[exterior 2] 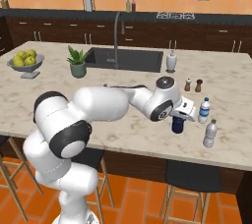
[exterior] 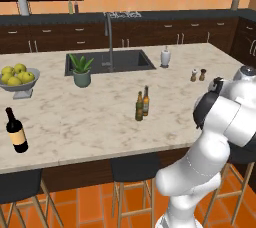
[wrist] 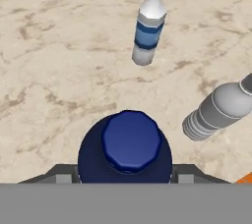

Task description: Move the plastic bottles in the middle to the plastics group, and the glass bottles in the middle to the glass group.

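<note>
Left base view is showing the wine bottle [exterior: 16,130] sitting far left on the counter [exterior: 100,117], the green bottle [exterior: 139,107] and brown bottle [exterior: 146,101] touching mid-counter. Further right, the gripper [exterior 2: 179,115] is hanging over the dark blue bottle [exterior 2: 177,124], fingers either side; can't tell if it's clamped. The water bottle [exterior 2: 204,110] and greyish bottle [exterior 2: 210,133] are standing just beside it.
</note>
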